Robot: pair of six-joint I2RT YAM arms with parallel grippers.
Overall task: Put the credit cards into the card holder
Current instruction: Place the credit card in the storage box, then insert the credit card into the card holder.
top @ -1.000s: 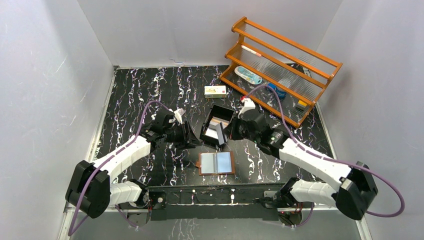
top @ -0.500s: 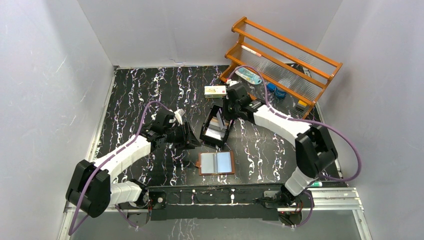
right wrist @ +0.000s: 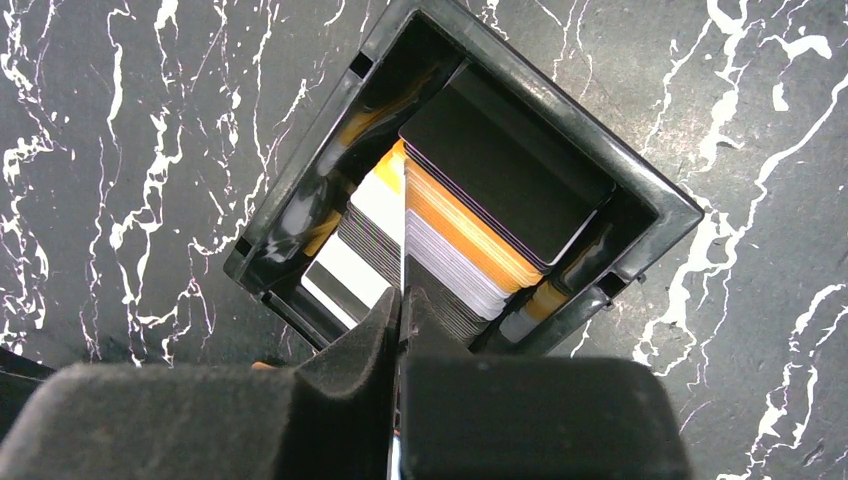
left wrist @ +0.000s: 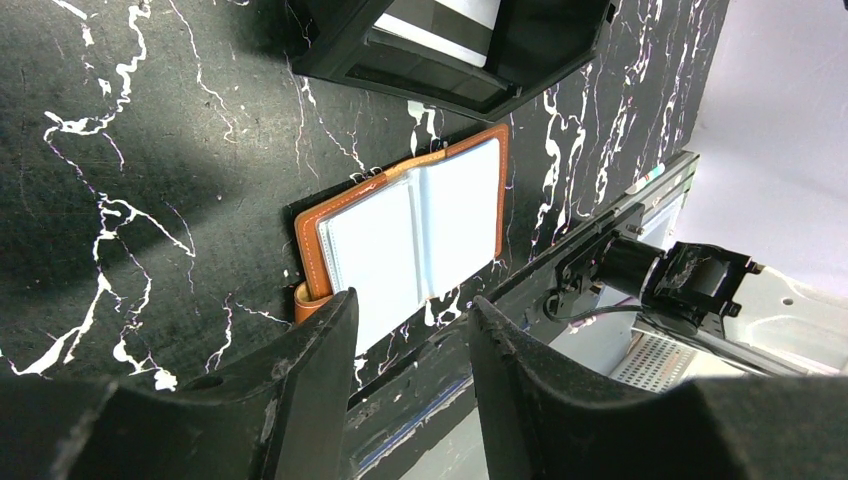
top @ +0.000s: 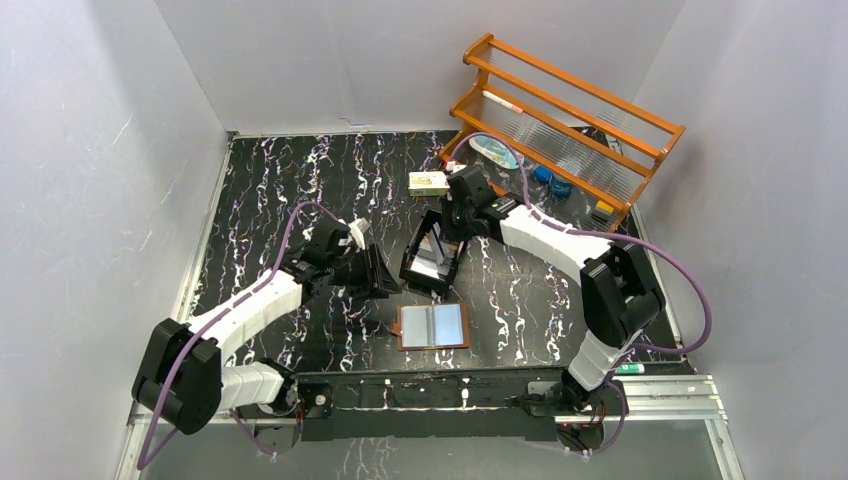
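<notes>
One credit card [right wrist: 403, 240] pinched edge-on in right gripper [right wrist: 400, 300], mid-frame; lift straight from black tray [right wrist: 655, 205]; left gripper [left wrist: 410, 320] half-open, empty.

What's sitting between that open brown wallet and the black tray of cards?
Nothing. Only a bare strip of marbled tabletop separates the card holder from the black tray. The top view shows this, and the left wrist view does too.

Card holder [top: 432, 326] open below; tray [right wrist: 590, 140] walls seemingly hem right gripper [right wrist: 400, 298], credit card [top: 437, 238].
</notes>
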